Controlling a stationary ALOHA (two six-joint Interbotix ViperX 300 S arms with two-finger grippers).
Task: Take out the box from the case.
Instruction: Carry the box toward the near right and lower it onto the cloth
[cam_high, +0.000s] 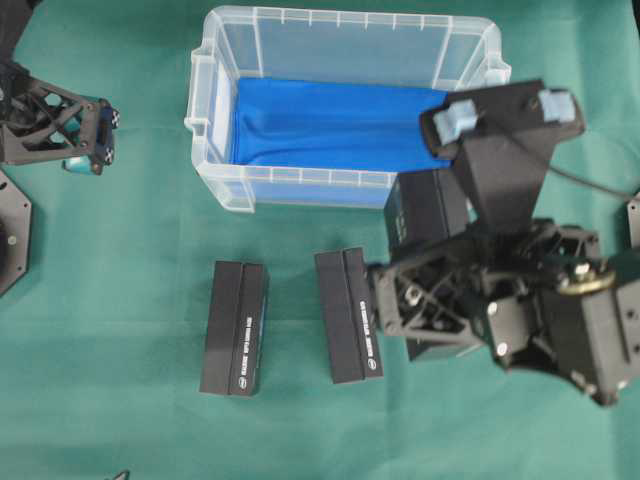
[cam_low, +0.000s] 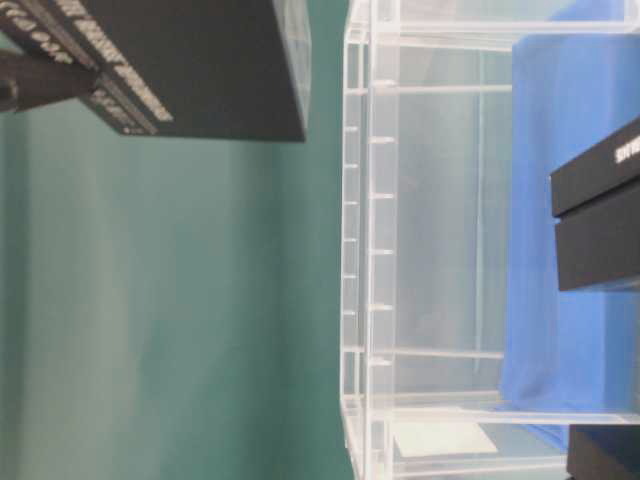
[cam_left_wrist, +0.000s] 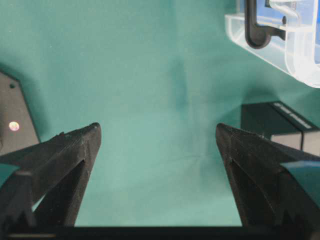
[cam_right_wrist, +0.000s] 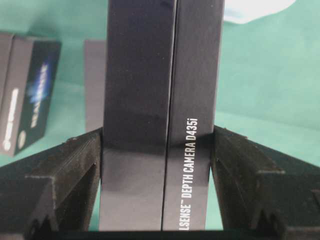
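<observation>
R gripper was clamped on the black box: R wrist view showed both pads hard against its two long faces, the box's long axis running across the palm, up and down the picture. Printed side read "DEPTH CAMERA D435i". So the box sat between the jaws, not off to any side of them.

In the overhead view the held box peeked out from under the R arm, just outside the case, beside its front right corner and apparently off the cloth. Judgement: removal looked mostly done; what's left turned on a free patch of green cloth to the held box's right, since two more boxes lay on the table w/ long axes roughly parallel, left of the R arm in that view.

Case interior showed only the blue lining from above.

L gripper was spread wide, nothing between the fingers, parked well apart at the far left, aimed at bare cloth. R arm was clearly the nearer one.
</observation>
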